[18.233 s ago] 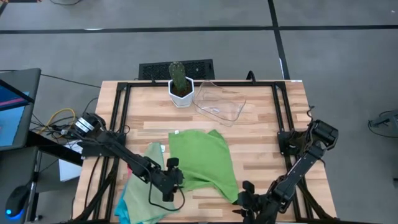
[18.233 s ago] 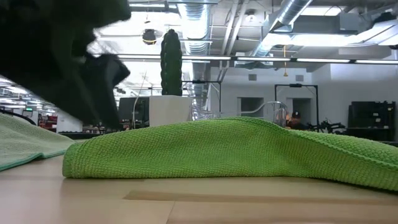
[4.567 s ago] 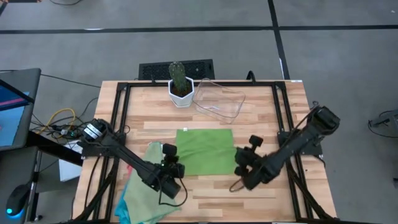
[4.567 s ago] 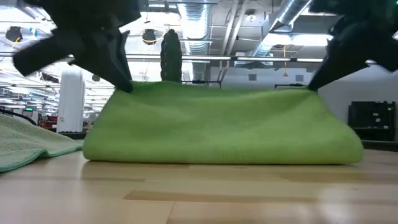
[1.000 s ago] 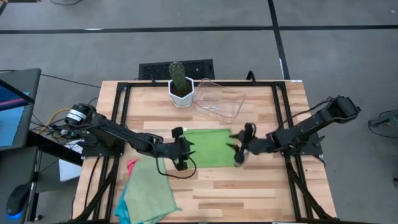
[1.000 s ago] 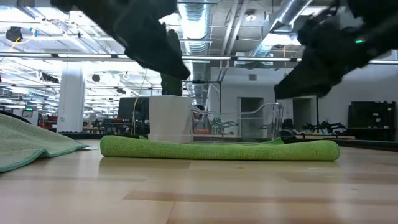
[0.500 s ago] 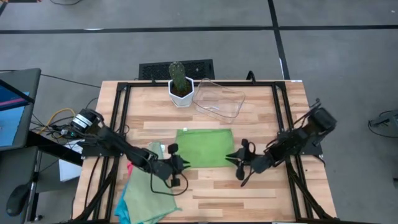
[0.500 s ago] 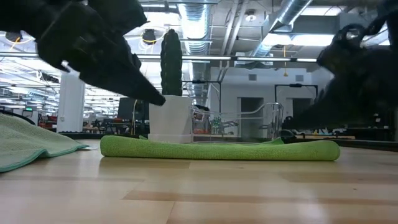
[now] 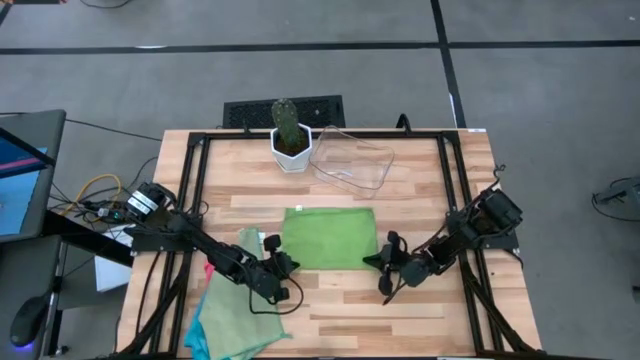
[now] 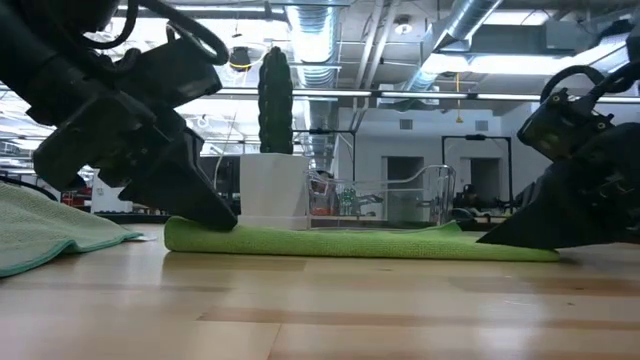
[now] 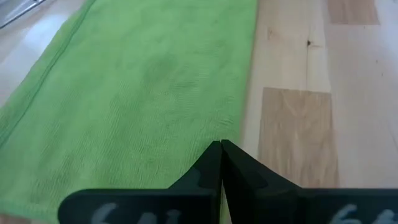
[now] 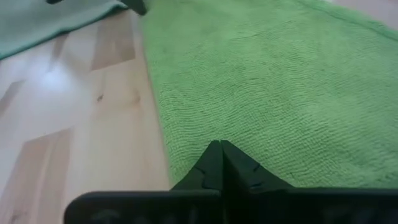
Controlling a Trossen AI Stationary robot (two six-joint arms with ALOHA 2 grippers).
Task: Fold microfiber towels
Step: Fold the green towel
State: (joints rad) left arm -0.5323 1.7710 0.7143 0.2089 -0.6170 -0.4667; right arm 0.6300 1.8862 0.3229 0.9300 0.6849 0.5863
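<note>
While both grippers rest on the green towel's (image 9: pixel 329 238) near corners, left gripper (image 9: pixel 281 265) and right gripper (image 9: pixel 386 262) shut tight, next up looks like lifting together for another fold.

A bright green microfiber towel (image 9: pixel 329 238) lies folded flat as a rectangle near the middle of the table. A pale green towel (image 9: pixel 236 310) lies crumpled at the front left corner, over what seems turquoise (image 9: pixel 197 340) and pink (image 9: pixel 209 268) cloths.
</note>
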